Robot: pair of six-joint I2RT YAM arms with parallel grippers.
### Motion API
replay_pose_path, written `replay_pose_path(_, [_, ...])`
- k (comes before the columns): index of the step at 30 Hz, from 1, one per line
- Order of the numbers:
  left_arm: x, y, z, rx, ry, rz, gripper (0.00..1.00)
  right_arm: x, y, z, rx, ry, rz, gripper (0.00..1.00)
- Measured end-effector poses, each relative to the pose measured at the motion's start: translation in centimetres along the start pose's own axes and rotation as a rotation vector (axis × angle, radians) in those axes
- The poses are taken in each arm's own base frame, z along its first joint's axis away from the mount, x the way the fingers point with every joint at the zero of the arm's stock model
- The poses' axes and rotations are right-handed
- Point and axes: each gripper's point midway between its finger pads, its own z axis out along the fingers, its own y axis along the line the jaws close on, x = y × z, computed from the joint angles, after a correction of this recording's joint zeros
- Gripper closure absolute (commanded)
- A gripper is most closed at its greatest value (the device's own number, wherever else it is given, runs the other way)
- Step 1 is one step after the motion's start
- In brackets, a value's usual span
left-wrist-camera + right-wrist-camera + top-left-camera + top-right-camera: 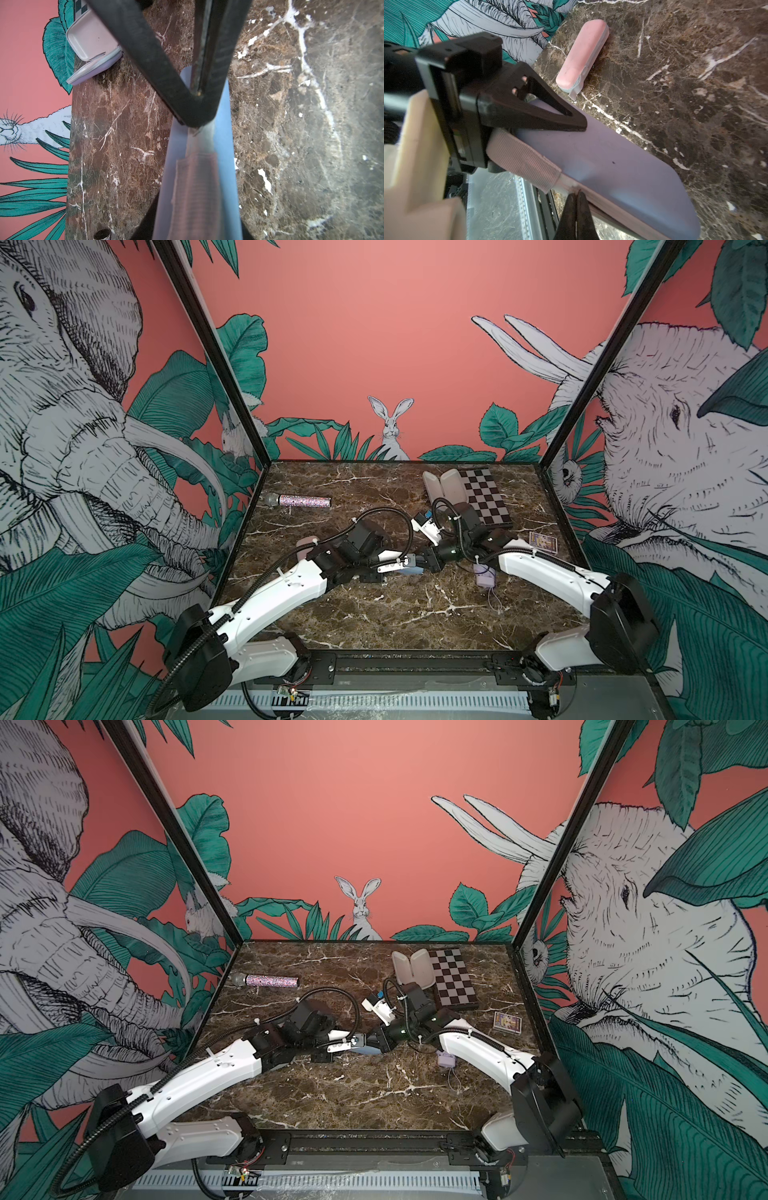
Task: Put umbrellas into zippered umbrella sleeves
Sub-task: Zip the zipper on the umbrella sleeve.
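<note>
The light blue oblong hard-shell case (623, 166) is held near the middle of the brown marble tabletop (374, 614). It is clamped across its broad faces by the left gripper (402, 565), whose jaws stand partly apart at the width of the shell. The right gripper (577, 196) is pressed fully together at the zip edge of that case. Whether a pull tab is pinched between its tips cannot be told. The two halves of the blue case are seen brought together, and no blue umbrella is visible in any view. It is therefore judged to be inside, with the zipping in hand.

The pastel pink oblong hard-shell case (581, 54) lies closed on the left of the table, beyond the left arm. No pink umbrella is to be seen, so this one is judged finished, although its contents are hidden.

The lilac clamshell case (444, 487) lies open at the far side, just beside the black-and-white checkered board (486, 499), and nothing is seen in its pale halves. The lilac pleated folded umbrella (484, 576) lies on the table right of centre, close by the right arm and well apart from its case.

The task is judged roughly two thirds done. The blue zip remains to be run shut, and then the lilac umbrella is to be placed in its case and zipped in.
</note>
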Motion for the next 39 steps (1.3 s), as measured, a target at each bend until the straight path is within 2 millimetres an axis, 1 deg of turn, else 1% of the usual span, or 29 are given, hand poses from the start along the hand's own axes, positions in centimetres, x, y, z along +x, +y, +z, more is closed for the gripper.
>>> replay_pose_path(3, [-0.2, 0.3, -0.3, -0.015, -0.008, 0.005, 1.0, 0.5, -1.4, -0.7, 0.068, 0.006, 0.014, 1.0])
replay_pose_path(6, [-0.3, 0.7, -0.8, -0.038, -0.017, 0.019, 1.0, 1.5, -3.0, -1.3, 0.135, 0.023, 0.045, 1.0])
replay_pose_path(11, [-0.5, 1.1, -0.9, -0.052, -0.027, 0.014, 1.0, 1.6, -3.5, -1.7, 0.174, 0.022, 0.035, 1.0])
replay_pose_path(17, [-0.5, 1.7, -0.9, -0.058, -0.049, -0.126, 1.0, 1.0, -4.5, -2.0, 0.21, -0.007, 0.057, 1.0])
replay_pose_path(20, [-0.4, 1.8, -0.9, -0.055, -0.053, -0.176, 1.0, 1.3, -6.4, -2.5, 0.288, 0.0, 0.088, 1.0])
replay_pose_path(22, [-0.5, 1.8, -1.1, -0.044, -0.066, -0.198, 1.0, 2.1, -8.1, -2.9, 0.361, 0.029, 0.115, 1.0])
replay_pose_path(23, [-0.7, 1.8, -1.1, -0.037, -0.074, -0.206, 1.0, 2.3, -8.5, -2.9, 0.376, 0.044, 0.122, 1.0])
replay_pose_path(27, [-0.7, 2.0, -1.5, -0.007, -0.089, -0.258, 1.0, 2.1, -8.6, -2.7, 0.388, 0.055, 0.108, 1.0])
replay_pose_path(32, [0.2, 2.8, -1.8, 0.022, -0.126, -0.439, 1.0, 0.9, -8.4, -2.4, 0.358, 0.004, 0.11, 1.0])
replay_pose_path(35, [0.2, 3.2, -1.7, 0.029, -0.158, -0.55, 1.0, 0.0, -8.6, -2.4, 0.321, -0.054, 0.155, 1.0])
replay_pose_path(39, [0.2, 3.3, -0.9, 0.03, -0.203, -0.719, 1.0, -0.3, -8.6, -2.2, 0.264, -0.107, 0.248, 1.0])
